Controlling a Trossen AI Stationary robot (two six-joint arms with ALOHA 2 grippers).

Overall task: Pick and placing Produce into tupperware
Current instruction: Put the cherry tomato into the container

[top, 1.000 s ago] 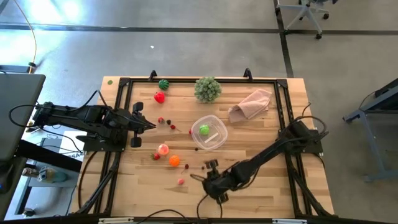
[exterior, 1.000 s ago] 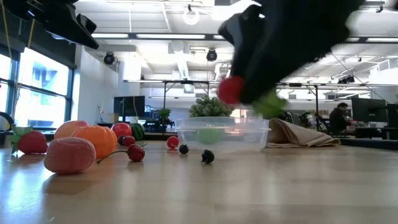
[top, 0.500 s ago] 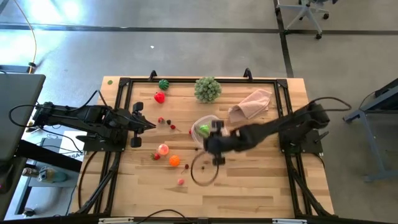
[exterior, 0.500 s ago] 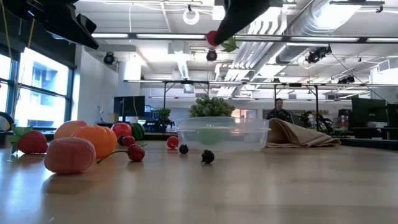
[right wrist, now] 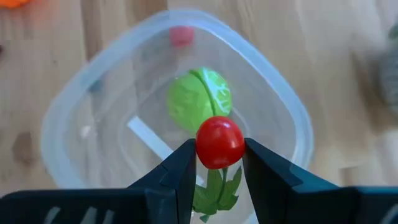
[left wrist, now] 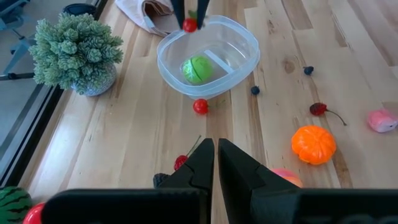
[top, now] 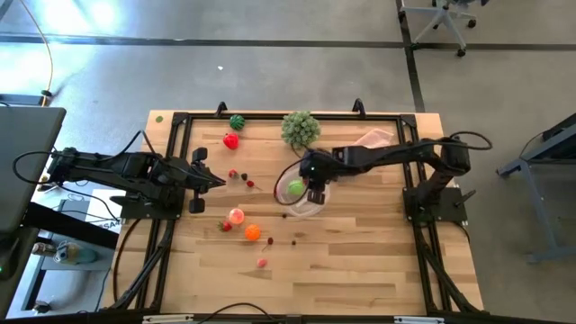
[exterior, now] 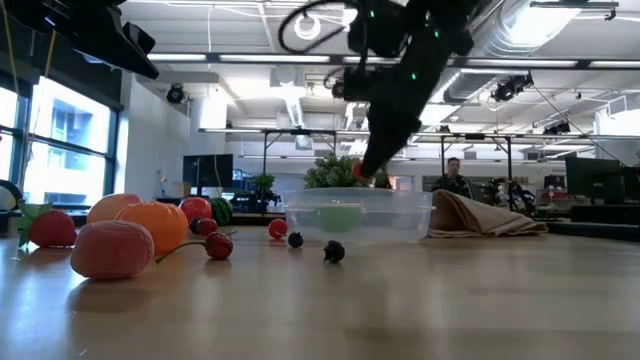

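The right gripper (right wrist: 219, 163) hangs directly over the tupperware (right wrist: 81, 124), its two fingers clamped on a small red tomato (right wrist: 219, 142) with a green leafy stalk trailing below it. In the high view this gripper (top: 314, 187) sits above the container (top: 303, 209) near the middle of the table (top: 378, 261); in the low view the tomato (exterior: 359, 171) hangs just above the container's rim (exterior: 358, 197).

Inside the tupperware lies one bright green round piece (right wrist: 199, 99). The rest of the produce lies on the wood to the left of the container: an orange piece (top: 252, 232), a pale pink one (top: 236, 216), a small pink one (top: 262, 263) nearer the front edge, a red one (top: 231, 140) and a dark green one (top: 237, 121) at the far left, plus several tiny red and dark berries scattered between.

The left gripper (left wrist: 216, 152) waits at the left side of the table, fingers pressed together with nothing between them.

A pale green leafy ball (top: 301, 129) stands at the far edge, just beyond the container, and a pink cloth (top: 373, 139) lies to its right, partly under the right arm.

No brand, label or readable writing shows on any item.
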